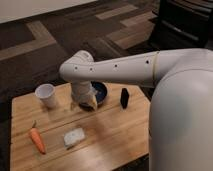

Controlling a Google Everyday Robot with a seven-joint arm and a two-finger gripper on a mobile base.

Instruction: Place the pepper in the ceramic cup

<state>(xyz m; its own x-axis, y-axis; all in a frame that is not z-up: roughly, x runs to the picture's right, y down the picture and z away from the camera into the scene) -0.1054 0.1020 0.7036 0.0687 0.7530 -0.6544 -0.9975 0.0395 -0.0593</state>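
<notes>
Pepper [37, 140] — stem toward ceramic cup [46, 94], tip toward near table [110, 135] edge; gripper [88, 104] by bowl [101, 90], jaws apart.

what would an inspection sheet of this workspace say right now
surface: wooden table, no spills seen
job's things: pepper lying at front left; cup upright at back left, apart from the pepper
clutter: pale block right of the pepper; blue bowl at the back; black object right of the bowl
grippers: gripper raised above the table in front of the bowl, fingers open, holding nothing
cables: nothing seen
surroundings: dark carpet around the table
</notes>
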